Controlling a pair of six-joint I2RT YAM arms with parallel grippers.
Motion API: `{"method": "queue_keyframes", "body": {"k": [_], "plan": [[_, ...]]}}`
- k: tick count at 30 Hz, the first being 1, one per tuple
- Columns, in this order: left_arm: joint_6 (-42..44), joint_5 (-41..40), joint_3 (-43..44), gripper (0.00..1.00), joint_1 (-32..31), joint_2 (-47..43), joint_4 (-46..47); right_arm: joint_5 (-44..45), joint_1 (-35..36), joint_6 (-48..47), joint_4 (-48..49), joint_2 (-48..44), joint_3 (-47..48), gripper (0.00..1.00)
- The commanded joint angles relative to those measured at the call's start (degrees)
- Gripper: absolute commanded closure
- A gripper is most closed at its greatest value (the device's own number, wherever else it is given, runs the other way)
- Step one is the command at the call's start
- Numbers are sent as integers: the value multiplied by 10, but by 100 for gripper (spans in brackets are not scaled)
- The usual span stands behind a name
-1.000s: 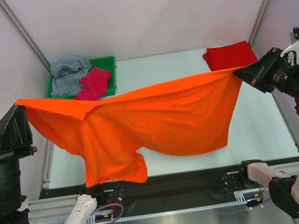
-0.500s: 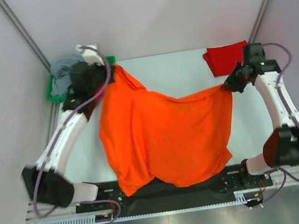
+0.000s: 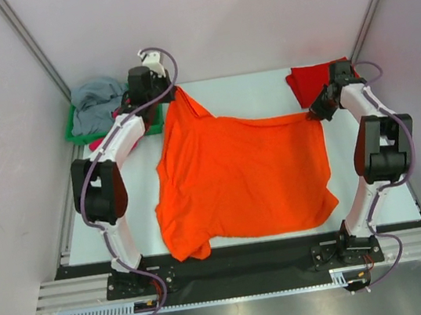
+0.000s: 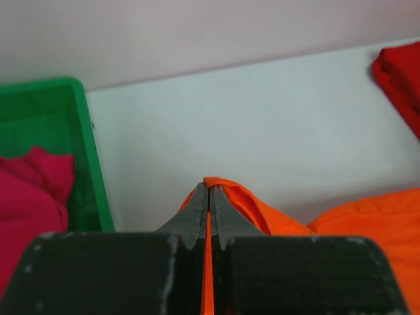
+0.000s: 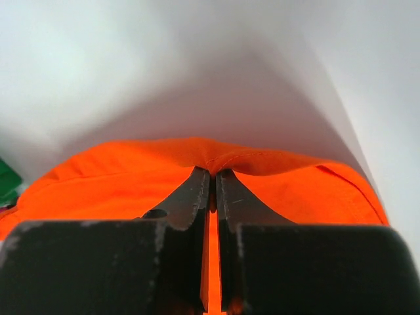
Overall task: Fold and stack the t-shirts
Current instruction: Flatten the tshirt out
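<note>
An orange t-shirt (image 3: 241,177) is spread over the middle of the table, its near edge reaching the front. My left gripper (image 3: 175,93) is shut on its far left corner (image 4: 226,197), beside the green tray. At the far right, my right gripper (image 3: 316,113) is shut on the shirt's other far corner (image 5: 216,161). A folded red t-shirt (image 3: 317,78) lies at the back right, and its edge (image 4: 401,75) shows in the left wrist view. A grey t-shirt (image 3: 98,95) and a magenta t-shirt (image 4: 29,197) fill the tray.
The green tray (image 3: 76,131) sits at the back left corner, against the left arm (image 3: 115,152). White enclosure walls stand close on the left, right and back. The right arm (image 3: 382,140) runs along the table's right edge.
Both arms have swung down and forward from a raised spread, carrying the orange t-shirt from hanging in the air to lying on the table with its top edge stretched toward the back.
</note>
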Motion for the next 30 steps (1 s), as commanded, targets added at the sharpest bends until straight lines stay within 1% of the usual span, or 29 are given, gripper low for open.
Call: {"method": "queue_keyframes", "body": {"k": [1,3,4,6,7,8,10,11,12,14,15,16,17,18,19,20,21,22,24,25,28,30], "plan": [[20,11,97,100,5,-12,2,-16,8,-7,-2,1,94,100],[18,5,119,100,7,-25,-15,-20,14,-11,-48,-3,128,100],[14,9,133,100,12,-50,-31,-24,21,-14,-66,-7,158,100],[16,4,138,100,12,-86,-42,-26,31,-23,-111,-41,181,100],[20,3,135,100,13,-125,-51,-24,35,-26,-126,-57,189,100],[21,4,130,100,13,-151,-55,-21,42,-30,-155,-97,199,100],[21,4,113,100,13,-196,-62,-30,43,-31,-176,-141,196,100],[17,3,100,100,13,-255,-59,-31,44,-30,-198,-169,190,100],[14,0,88,100,13,-283,-55,-35,44,-28,-207,-221,185,100],[3,2,51,100,13,-348,-49,-45,43,-29,-231,-278,183,100],[0,1,42,100,13,-410,-47,-51,43,-30,-239,-303,191,100],[-3,3,28,100,13,-439,-47,-53,43,-31,-249,-356,197,100],[-1,4,27,100,13,-463,-50,-56,43,-32,-266,-375,208,100],[2,5,29,100,13,-513,-67,-58,43,-34,-276,-400,232,100],[8,5,36,100,13,-534,-76,-60,43,-36,-285,-434,248,100],[14,4,44,100,13,-556,-87,-62,43,-35,-307,-450,262,100],[24,3,54,100,13,-587,-119,-63,43,-36,-323,-461,280,100],[27,1,73,100,13,-605,-129,-67,43,-37,-334,-479,318,100],[27,2,82,100,12,-635,-144,-68,43,-37,-369,-492,356,100],[26,2,83,100,10,-667,-150,-69,43,-36,-379,-499,383,100],[24,-8,84,100,10,-716,-152,-71,43,-31,-410,-517,418,100],[25,-9,90,100,10,-729,-159,-86,44,-24,-416,-532,430,100]]}}
